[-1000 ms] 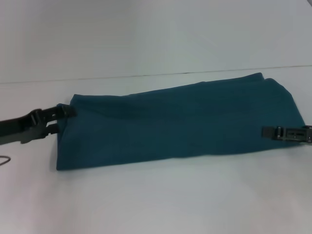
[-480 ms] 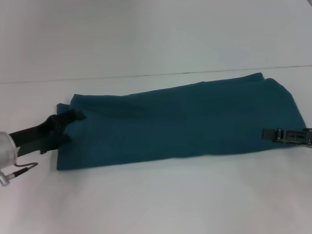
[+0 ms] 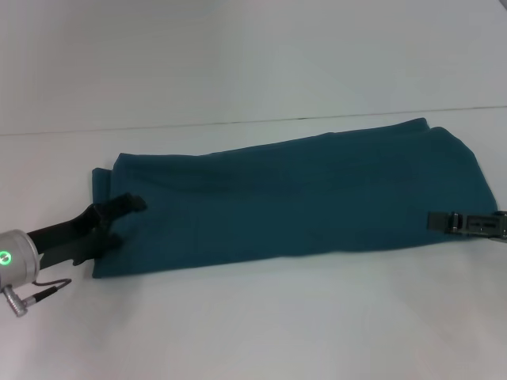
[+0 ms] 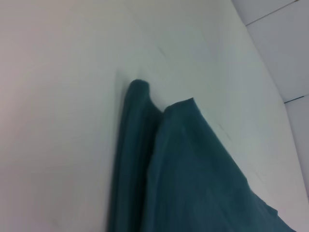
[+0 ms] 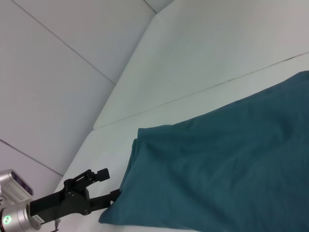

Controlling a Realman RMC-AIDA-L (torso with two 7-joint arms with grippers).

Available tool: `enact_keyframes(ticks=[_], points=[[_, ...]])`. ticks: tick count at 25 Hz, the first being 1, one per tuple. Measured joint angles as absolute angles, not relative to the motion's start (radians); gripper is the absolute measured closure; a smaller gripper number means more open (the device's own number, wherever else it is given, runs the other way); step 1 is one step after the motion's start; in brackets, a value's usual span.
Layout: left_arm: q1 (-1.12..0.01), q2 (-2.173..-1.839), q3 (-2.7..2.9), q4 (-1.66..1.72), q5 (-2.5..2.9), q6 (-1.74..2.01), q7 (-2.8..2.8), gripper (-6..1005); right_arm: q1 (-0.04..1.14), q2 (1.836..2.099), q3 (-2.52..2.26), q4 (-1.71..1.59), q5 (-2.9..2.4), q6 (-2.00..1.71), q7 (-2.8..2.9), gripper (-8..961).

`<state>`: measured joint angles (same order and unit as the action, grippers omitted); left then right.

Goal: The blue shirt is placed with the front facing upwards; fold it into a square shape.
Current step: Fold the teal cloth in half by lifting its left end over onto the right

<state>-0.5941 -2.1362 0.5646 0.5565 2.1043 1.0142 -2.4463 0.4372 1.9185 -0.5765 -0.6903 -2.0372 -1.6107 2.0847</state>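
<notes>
The blue shirt [image 3: 293, 198] lies folded into a long teal strip across the white table, its plain side up and no lettering showing. The left wrist view shows the layered left end of the shirt [image 4: 193, 174] from close by. My left gripper [image 3: 123, 220] hovers at the strip's left end near the front corner, open, both fingers over the cloth. In the right wrist view, the left gripper [image 5: 107, 185] holds nothing and the shirt [image 5: 227, 164] lies flat. My right gripper [image 3: 444, 222] hovers over the shirt's right end.
The white table [image 3: 238, 317] stretches bare in front of the shirt and behind it. A seam line [image 3: 238, 123] runs across the table just beyond the shirt. A grey cable [image 3: 40, 291] hangs from my left wrist.
My left gripper has lowered toward the cloth at the shirt's left end, and more of the arm has swung into view. Shirt and right gripper stayed put.
</notes>
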Motion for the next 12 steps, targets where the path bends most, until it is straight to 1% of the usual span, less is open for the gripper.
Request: enact_keyframes(ticks=[12], points=[[-0.595, -2.134, 0.559, 0.599, 2.082, 1.040, -2.440, 53, 0.437, 1.917, -0.576, -0.689, -2.037, -1.615, 2.085, 68]])
